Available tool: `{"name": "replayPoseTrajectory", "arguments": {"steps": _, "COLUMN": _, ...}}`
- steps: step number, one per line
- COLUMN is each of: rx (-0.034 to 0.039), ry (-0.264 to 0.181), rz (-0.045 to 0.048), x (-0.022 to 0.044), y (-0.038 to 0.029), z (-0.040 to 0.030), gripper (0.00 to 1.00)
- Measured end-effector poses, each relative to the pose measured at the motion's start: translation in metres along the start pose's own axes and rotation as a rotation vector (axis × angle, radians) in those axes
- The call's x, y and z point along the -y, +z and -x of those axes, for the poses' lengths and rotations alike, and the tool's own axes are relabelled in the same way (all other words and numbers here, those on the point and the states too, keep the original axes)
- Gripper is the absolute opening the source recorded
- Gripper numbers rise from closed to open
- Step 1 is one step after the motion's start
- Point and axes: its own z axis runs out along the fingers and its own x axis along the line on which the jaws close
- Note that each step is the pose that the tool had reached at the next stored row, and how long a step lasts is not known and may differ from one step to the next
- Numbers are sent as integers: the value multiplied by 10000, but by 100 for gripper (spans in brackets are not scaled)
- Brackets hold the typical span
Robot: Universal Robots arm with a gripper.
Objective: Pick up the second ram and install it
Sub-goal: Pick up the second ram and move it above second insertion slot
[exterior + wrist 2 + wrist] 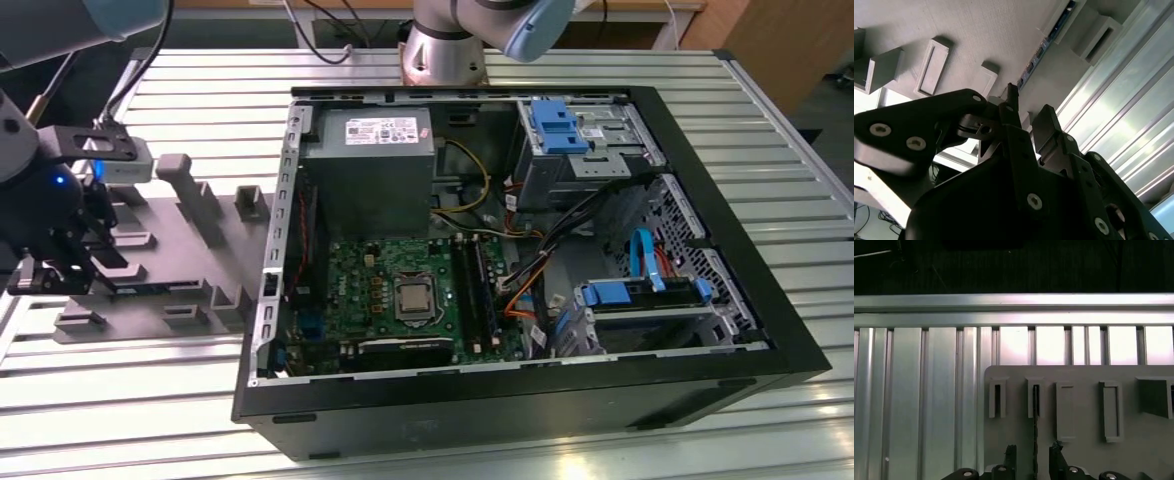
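The desk (147, 420) is made of long shiny metal strips with thin grooves between them. A big black case (534, 405) lies on it with its side off and fills most of the middle. A grey tray (180, 215) sits just beside the case, on the exterior view's left. Small upright blocks (1064, 410) stand on the tray. The ram (1035, 415) stands on its thin edge in the tray, with one end in a slotted block. The end effector (1033, 452) hangs over the tray. Its fingers (1010, 457) are spread apart, one on each side of the ram, with a little gap on each side, so it grips nothing. In the first wrist view the tray's edge lies near a raised rail (1014, 305) at the desk's edge, with a band of bare strips between them. The case's tall wall stands between the tray and the green board (400, 290). Inside the case, wires (534, 270) and blue parts crowd the space. Bare desk shows along the sides of the case.
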Motion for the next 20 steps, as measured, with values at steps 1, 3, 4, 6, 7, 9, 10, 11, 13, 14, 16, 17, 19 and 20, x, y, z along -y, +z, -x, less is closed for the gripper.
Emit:
{"name": "replayPoseTrajectory", "arguments": {"steps": 1, "rx": 1, "ry": 0, "rz": 0, "x": 0, "y": 5, "z": 7, "gripper": 39}}
{"name": "replayPoseTrajectory", "arguments": {"steps": 3, "rx": 0, "ry": 0, "rz": 0, "x": 0, "y": 22, "z": 15, "gripper": 39}}
{"name": "replayPoseTrajectory", "arguments": {"steps": 4, "rx": -1, "ry": 0, "rz": 1, "x": 1, "y": 32, "z": 18, "gripper": 39}}
{"name": "replayPoseTrajectory", "arguments": {"steps": 6, "rx": 0, "ry": 1, "rz": 0, "x": 1, "y": 55, "z": 21, "gripper": 39}}
{"name": "replayPoseTrajectory", "arguments": {"steps": 7, "rx": 0, "ry": 0, "rz": 0, "x": 1, "y": 65, "z": 22, "gripper": 39}}
{"name": "replayPoseTrajectory", "arguments": {"steps": 9, "rx": 1, "ry": 0, "rz": 0, "x": 2, "y": 88, "z": 22, "gripper": 39}}
{"name": "replayPoseTrajectory", "arguments": {"steps": 10, "rx": 2, "ry": 0, "rz": 0, "x": 2, "y": 99, "z": 22, "gripper": 39}}
{"name": "replayPoseTrajectory", "arguments": {"steps": 11, "rx": 2, "ry": 0, "rz": -1, "x": 2, "y": 107, "z": 23, "gripper": 39}}
{"name": "replayPoseTrajectory", "arguments": {"steps": 13, "rx": 2, "ry": 1, "rz": 1, "x": 2, "y": 118, "z": 25, "gripper": 39}}
{"name": "replayPoseTrajectory", "arguments": {"steps": 14, "rx": 1, "ry": 2, "rz": 2, "x": 2, "y": 123, "z": 29, "gripper": 39}}
{"name": "replayPoseTrajectory", "arguments": {"steps": 16, "rx": 3, "ry": 0, "rz": 0, "x": 3, "y": 140, "z": 31, "gripper": 39}}
{"name": "replayPoseTrajectory", "arguments": {"steps": 17, "rx": 2, "ry": -1, "rz": 0, "x": 3, "y": 150, "z": 31, "gripper": 39}}
{"name": "replayPoseTrajectory", "arguments": {"steps": 19, "rx": 2, "ry": 0, "rz": 0, "x": 4, "y": 170, "z": 32, "gripper": 39}}
{"name": "replayPoseTrajectory", "arguments": {"steps": 20, "rx": 2, "ry": 0, "rz": 0, "x": 4, "y": 180, "z": 32, "gripper": 39}}
